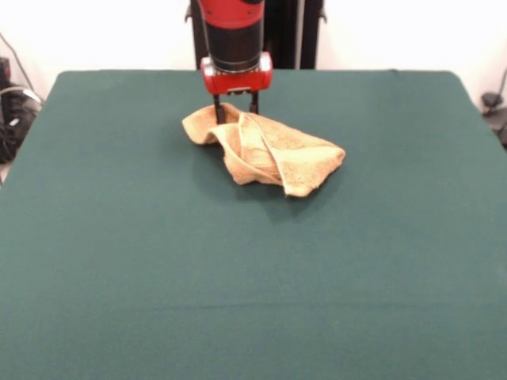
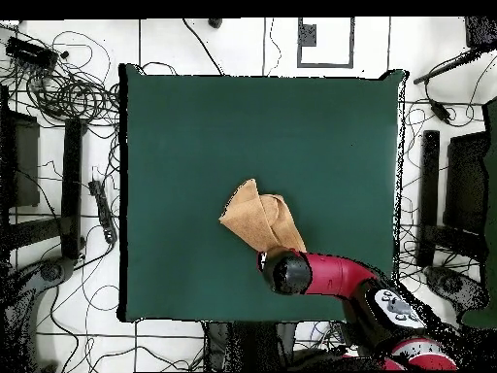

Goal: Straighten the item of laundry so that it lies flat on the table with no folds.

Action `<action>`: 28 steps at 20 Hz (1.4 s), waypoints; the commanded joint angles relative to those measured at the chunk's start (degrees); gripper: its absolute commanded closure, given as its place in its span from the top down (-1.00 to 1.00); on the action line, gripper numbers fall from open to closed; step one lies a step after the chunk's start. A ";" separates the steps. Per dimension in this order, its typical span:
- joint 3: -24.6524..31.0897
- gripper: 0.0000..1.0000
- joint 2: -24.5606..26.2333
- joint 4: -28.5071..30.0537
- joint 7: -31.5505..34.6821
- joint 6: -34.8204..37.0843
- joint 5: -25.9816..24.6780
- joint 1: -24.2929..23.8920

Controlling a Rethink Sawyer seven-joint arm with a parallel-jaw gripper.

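The item of laundry [image 1: 265, 150] is a golden-tan towel lying crumpled in several folds on the table [image 1: 119, 253], a little beyond its middle. My gripper [image 1: 236, 111] reaches straight down at the towel's far edge. Its two black fingers [image 1: 219, 109] stand apart, and their tips are hidden behind a raised fold of cloth. In the overhead view the towel [image 2: 258, 220] shows as a folded wedge on the green table [image 2: 175, 126]. There the red arm [image 2: 325, 274] reaches in from the lower right, its black round end at the towel's lower end.
Wide stretches of bare green cloth surround the towel on every side. Cables [image 2: 68, 92] and black equipment [image 2: 73, 185] lie on the floor around the table. The black pedestal [image 1: 285, 32] stands behind the far edge.
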 commanded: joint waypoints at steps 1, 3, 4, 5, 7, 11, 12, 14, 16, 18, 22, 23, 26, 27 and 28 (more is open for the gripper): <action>4.95 1.00 -0.36 -2.81 6.99 -1.43 1.82 1.34; 5.08 1.00 -0.79 -2.49 7.07 -0.70 2.16 1.48; 5.02 1.00 -0.91 -2.55 7.03 0.28 2.46 1.75; 4.97 1.00 -1.01 -2.73 6.88 0.76 2.51 1.80; 4.96 1.00 -1.02 -2.85 6.93 1.59 2.87 1.99; 4.97 1.00 -1.00 -3.18 6.15 3.40 2.86 2.27; 4.87 1.00 -1.00 -3.13 6.40 3.50 3.07 2.35; 4.52 -1.00 -1.06 -3.09 7.06 4.02 3.69 2.61; 4.25 -1.00 -1.06 -3.29 7.22 4.51 3.87 2.90; 4.09 -1.00 -1.04 -3.44 7.19 4.81 3.97 3.07; 3.96 -1.00 -1.07 -3.47 7.17 4.97 4.11 3.20; 3.86 -1.00 -1.03 -3.65 7.23 5.14 4.17 3.33; 3.64 -1.00 -1.11 -3.55 7.46 4.88 4.23 3.51; 3.50 -1.00 -1.15 -3.47 7.63 4.76 4.26 3.58; 3.41 -1.00 -1.19 -3.47 7.66 4.69 4.21 3.67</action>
